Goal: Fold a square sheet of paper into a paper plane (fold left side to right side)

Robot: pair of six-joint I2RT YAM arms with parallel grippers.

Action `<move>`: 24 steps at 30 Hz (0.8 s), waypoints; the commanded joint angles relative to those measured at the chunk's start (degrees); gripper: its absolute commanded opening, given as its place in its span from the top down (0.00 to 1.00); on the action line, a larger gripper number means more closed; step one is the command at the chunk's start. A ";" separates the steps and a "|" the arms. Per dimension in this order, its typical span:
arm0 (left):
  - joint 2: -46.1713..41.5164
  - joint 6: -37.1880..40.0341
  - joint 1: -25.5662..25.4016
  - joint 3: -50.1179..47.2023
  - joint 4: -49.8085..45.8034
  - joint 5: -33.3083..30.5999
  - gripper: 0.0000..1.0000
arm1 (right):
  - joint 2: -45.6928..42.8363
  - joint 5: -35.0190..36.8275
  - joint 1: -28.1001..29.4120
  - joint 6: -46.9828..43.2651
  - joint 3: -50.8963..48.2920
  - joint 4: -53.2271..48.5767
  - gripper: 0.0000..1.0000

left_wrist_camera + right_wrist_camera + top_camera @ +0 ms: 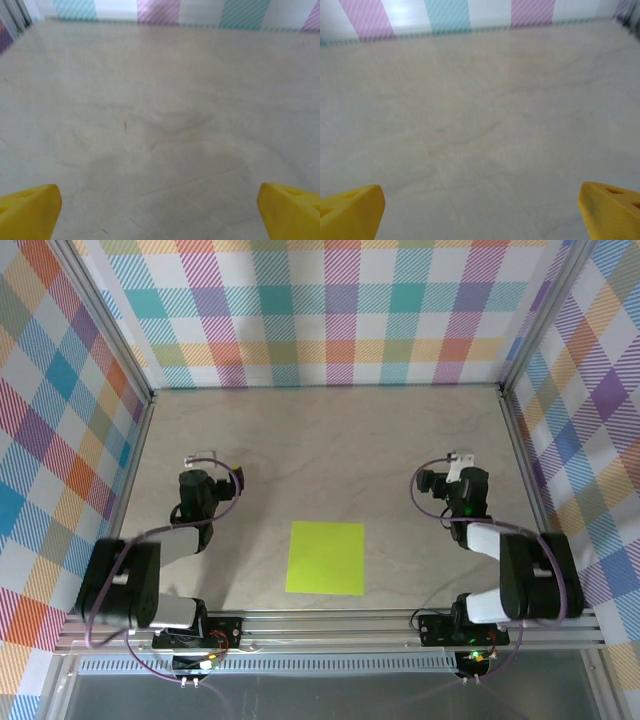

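Plainly, the square sheet of paper (325, 557) lay flat and unfolded on the table (330, 440), near its front edge, between the arms. The left gripper (159, 212) and right gripper (481, 212) stood wide open, holding nothing, well apart from it.

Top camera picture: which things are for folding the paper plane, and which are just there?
For the job: square sheet of paper, lying flat; left gripper, open; right gripper, open.
Just there: table; checked walls; metal rail.
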 commanded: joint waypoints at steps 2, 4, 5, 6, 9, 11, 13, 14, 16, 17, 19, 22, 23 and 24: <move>-8.97 -7.78 0.52 9.62 -21.35 3.14 0.00 | -10.61 -0.54 -0.29 4.76 5.34 -20.17 0.01; -10.86 -11.36 0.54 12.64 -27.54 7.45 0.00 | -14.18 -1.25 -0.21 7.44 7.88 -29.05 0.01; -11.45 -13.15 0.57 13.90 -30.15 10.57 0.00 | -15.92 -2.27 -0.20 9.04 8.91 -33.04 0.01; -11.99 -14.97 0.56 14.88 -32.61 12.61 0.00 | -17.29 -3.52 -0.26 10.06 9.56 -36.32 0.01; -13.01 -20.39 0.50 16.33 -38.73 22.62 0.00 | -21.49 -9.34 -0.28 14.51 10.92 -44.20 0.01; -13.88 -24.35 -0.26 15.59 -41.36 29.28 0.00 | -23.41 -16.84 -0.28 16.79 11.83 -48.93 0.01; -15.18 -27.33 -2.83 14.38 -44.02 32.23 0.00 | -24.18 -24.32 -0.25 19.36 12.39 -51.97 0.01; -16.05 -28.26 -5.05 13.71 -45.62 32.95 0.00 | -24.38 -27.82 -0.25 20.73 12.51 -53.31 0.01; -17.47 -29.68 -10.56 12.98 -48.52 32.49 0.00 | -24.11 -32.59 -0.26 23.47 12.83 -55.22 0.01; -17.99 -30.73 -13.52 12.50 -49.15 31.84 0.00 | -23.81 -34.43 -0.22 24.62 12.75 -55.89 0.01; -18.13 -34.03 -19.38 11.26 -49.00 30.75 0.00 | -22.72 -36.89 -0.22 25.63 13.08 -57.00 0.01; -15.77 -39.43 -26.82 8.87 -44.56 30.18 0.00 | -21.07 -38.03 -0.12 26.22 13.39 -57.12 0.01; -14.22 -40.90 -29.15 8.31 -42.13 29.88 0.00 | -20.59 -37.75 -0.05 26.35 13.59 -57.08 0.01; -12.39 -41.73 -31.03 8.11 -40.21 29.71 0.00 | -20.30 -37.38 -0.07 26.37 13.65 -56.85 0.01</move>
